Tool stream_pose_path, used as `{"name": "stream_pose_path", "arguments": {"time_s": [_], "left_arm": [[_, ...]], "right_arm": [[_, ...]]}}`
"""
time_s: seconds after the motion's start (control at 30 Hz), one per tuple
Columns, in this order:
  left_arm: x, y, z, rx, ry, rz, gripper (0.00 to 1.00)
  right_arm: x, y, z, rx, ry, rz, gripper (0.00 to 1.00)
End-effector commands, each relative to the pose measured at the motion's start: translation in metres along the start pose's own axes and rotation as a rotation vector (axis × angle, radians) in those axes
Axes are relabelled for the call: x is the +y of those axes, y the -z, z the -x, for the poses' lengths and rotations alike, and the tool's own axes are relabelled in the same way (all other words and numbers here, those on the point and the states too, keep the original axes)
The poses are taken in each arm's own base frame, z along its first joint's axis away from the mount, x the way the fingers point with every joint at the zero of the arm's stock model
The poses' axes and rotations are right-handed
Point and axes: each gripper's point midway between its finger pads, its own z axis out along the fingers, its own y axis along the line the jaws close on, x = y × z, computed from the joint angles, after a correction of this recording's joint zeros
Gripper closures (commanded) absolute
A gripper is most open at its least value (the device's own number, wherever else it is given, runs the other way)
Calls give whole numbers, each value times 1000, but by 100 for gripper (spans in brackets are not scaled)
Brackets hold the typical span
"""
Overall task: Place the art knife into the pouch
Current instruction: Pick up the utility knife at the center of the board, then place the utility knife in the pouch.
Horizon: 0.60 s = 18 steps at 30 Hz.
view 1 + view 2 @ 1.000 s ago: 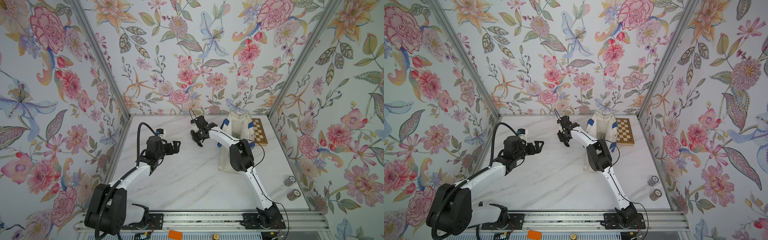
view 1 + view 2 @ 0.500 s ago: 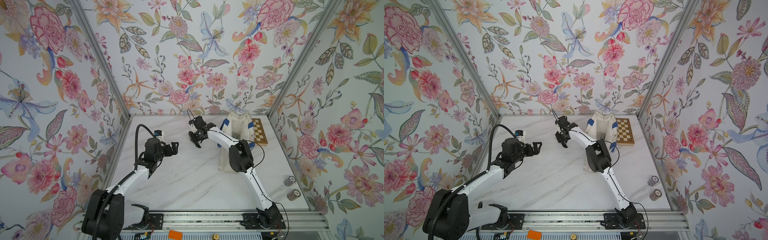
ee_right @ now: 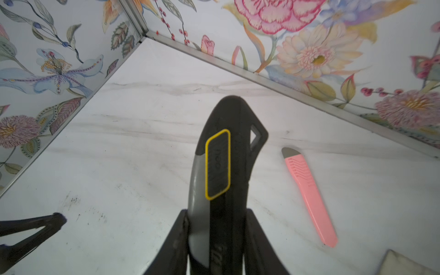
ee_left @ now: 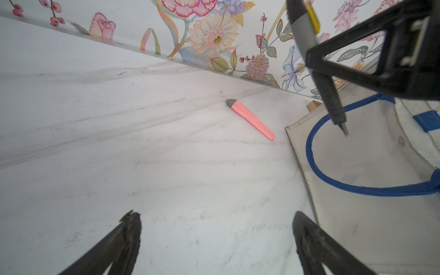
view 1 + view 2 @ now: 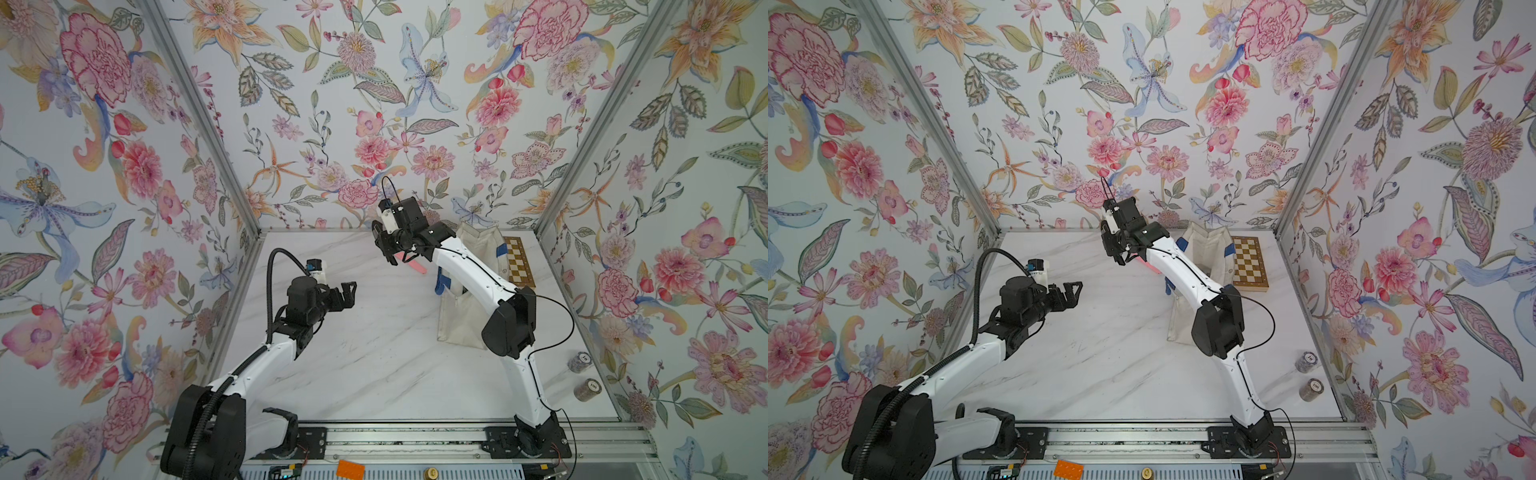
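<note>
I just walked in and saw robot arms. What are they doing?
The right tool is gripping a black and grey art knife above the table, near the white pouch lying there. The knife is not in the pouch yet. The left tool hangs open and empty. A pink cutter lies on the table beside the pouch.

A robot lab test cell: flat floral-wallpaper panels (image 5: 374, 104) joined by bare aluminium corner posts (image 5: 203, 124) box in a white marble-look tabletop (image 5: 374, 374), and a slotted aluminium rail (image 5: 395, 436) along the lower frame edge carries two white-and-black robot arms (image 5: 524, 386).
</note>
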Motion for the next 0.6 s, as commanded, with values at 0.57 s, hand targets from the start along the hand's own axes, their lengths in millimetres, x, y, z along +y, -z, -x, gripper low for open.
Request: {"name": "stream_pose_path", "arguments": {"time_s": [0.57], "left_arm": [[-10, -6, 7, -32, -5, -71, 0]], "right_arm": [[-117, 191, -9, -352, -120, -514, 100]]}}
